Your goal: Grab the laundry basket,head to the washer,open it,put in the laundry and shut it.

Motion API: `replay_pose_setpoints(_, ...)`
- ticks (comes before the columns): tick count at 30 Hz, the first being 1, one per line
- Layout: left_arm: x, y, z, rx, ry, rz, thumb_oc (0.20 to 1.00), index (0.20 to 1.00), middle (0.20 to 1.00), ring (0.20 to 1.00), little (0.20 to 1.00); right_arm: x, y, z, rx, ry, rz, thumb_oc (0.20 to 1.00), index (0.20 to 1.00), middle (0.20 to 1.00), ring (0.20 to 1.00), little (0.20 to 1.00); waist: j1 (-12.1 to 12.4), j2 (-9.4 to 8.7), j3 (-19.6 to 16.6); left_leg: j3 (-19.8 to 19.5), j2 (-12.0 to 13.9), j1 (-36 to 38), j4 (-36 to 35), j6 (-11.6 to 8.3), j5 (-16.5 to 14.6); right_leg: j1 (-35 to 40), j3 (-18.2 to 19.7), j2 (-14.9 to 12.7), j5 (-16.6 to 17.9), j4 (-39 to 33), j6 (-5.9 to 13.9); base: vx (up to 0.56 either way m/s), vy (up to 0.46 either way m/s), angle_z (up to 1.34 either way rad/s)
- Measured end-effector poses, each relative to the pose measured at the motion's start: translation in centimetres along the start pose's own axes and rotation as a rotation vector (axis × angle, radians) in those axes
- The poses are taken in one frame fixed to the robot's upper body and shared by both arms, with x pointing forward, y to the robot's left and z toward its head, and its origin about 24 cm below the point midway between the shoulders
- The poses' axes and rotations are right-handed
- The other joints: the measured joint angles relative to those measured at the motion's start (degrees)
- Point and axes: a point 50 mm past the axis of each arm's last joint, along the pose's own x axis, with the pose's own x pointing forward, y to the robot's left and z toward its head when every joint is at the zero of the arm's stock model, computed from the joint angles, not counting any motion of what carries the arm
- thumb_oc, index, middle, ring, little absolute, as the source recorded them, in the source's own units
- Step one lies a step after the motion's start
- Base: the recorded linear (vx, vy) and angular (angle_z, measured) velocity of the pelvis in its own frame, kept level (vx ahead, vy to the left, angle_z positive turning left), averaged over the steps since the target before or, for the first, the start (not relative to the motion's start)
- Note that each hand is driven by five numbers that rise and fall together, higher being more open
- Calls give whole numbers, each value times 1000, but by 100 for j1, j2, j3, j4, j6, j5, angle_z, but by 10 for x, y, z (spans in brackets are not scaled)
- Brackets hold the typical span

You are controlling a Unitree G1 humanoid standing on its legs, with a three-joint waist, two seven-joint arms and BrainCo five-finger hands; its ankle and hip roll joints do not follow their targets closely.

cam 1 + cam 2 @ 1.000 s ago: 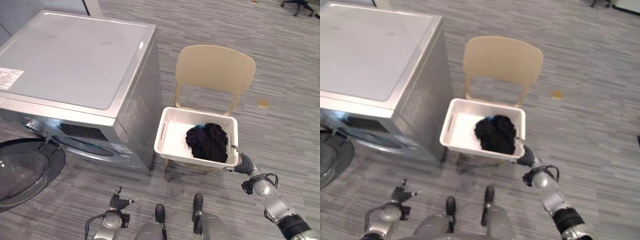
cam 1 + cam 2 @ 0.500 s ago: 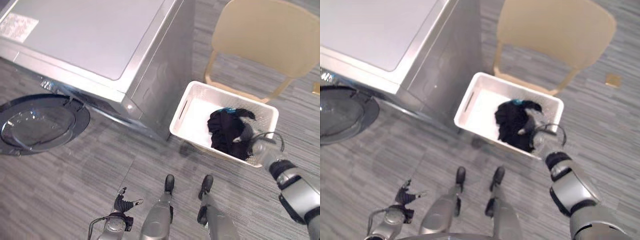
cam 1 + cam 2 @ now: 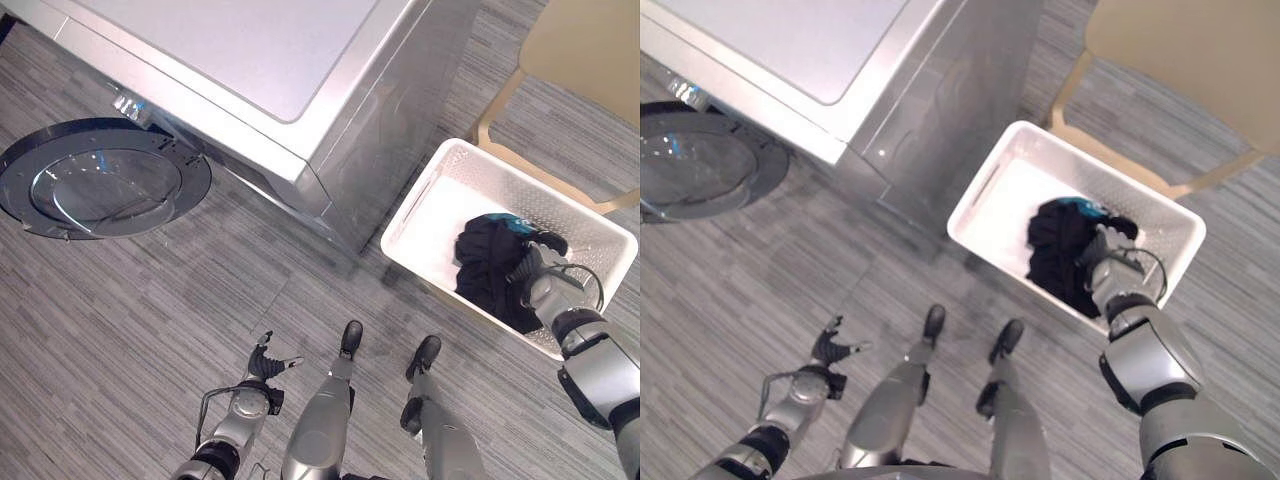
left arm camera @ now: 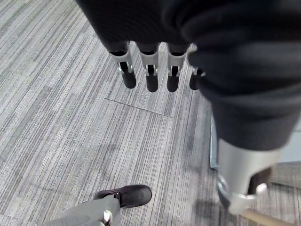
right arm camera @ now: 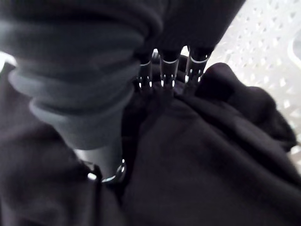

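Crumpled black laundry (image 3: 487, 268) with a teal scrap lies in the white basket (image 3: 430, 196) at right — right hand (image 3: 531, 272) buried in it, fingers hidden, grip unclear.

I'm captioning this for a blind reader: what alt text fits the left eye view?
The robot's right hand reaches into a white laundry basket and presses into a dark pile of laundry. The basket sits beside a silver washer whose round door stands open. The left hand hangs idle above the floor.
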Motion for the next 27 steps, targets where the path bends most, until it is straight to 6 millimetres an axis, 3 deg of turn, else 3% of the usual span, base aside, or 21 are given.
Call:
replay_pose_setpoints(6, 1, 0, 3, -2, -11, -18, 1000, 1000, 1000, 1000, 1000, -3, 8, 21, 270, -83, 60, 200, 200, 200, 200, 200, -66, -10, -3, 70, -11, 220, -11, -2, -2, 193, 69, 10, -1, 0, 1, -4, 1, -5)
replay_pose_setpoints(10, -1, 5, -4, -20, 24, -1, 1000, 1000, 1000, 1000, 1000, -11, 19, 31, 548, -122, 90, 200, 200, 200, 200, 200, -166, -46, -12, 175, -3, 522, -64, 0, -1, 423, 182, 22, -1, -1, 2, 12, 4, -10)
replay_pose_setpoints(14, -4, 10, -9, -48, 39, 24, 1000, 1000, 1000, 1000, 1000, -19, 23, 39, 666, -183, 108, 200, 200, 200, 200, 200, -325, -79, -33, 239, -2, 739, -114, -4, 5, 582, 259, 24, -18, -1, 27, 25, 24, -13)
replay_pose_setpoints(15, -8, 13, -17, -75, 64, 41, 1000, 1000, 1000, 1000, 1000, -31, 30, 45, 808, -246, 128, 200, 200, 200, 200, 200, -334, -120, -68, 324, 10, 936, -210, -1, 4, 700, 330, 37, -11, -1, 17, 45, 51, -28)
replay_pose_setpoints(17, -15, 14, -29, -81, 99, 48, 1000, 1000, 1000, 1000, 1000, -40, 46, 51, 849, -273, 182, 200, 200, 200, 200, 200, -421, -227, -263, 411, 21, 1035, -254, -6, -3, 712, 426, 47, -17, -1, 28, 13, 28, -28)
replay_pose_setpoints(19, -15, 13, -30, -89, 106, 42, 1000, 1000, 1000, 1000, 1000, -47, 50, 50, 892, -288, 204, 200, 200, 200, 200, 200, -507, -234, -291, 400, 13, 1132, -256, -3, 0, 833, 409, 38, -15, -1, 25, 16, 40, 1)
replay_pose_setpoints(22, -22, 12, -38, -103, 126, 33, 1000, 1000, 1000, 1000, 1000, -69, 62, 53, 1044, -341, 276, 200, 200, 200, 200, 200, -624, -391, -534, 541, -7, 1299, -261, 2, -44, 920, 557, 31, -38, 0, 55, 14, 83, -16)
replay_pose_setpoints(27, -34, 14, -47, -145, 130, 50, 1000, 1000, 1000, 1000, 1000, -97, 57, 65, 1142, -497, 346, 200, 200, 200, 200, 200, -672, -402, -695, 854, -48, 1632, -261, 88, -112, 1096, 853, 10, -11, 4, 98, -53, 59, -34)
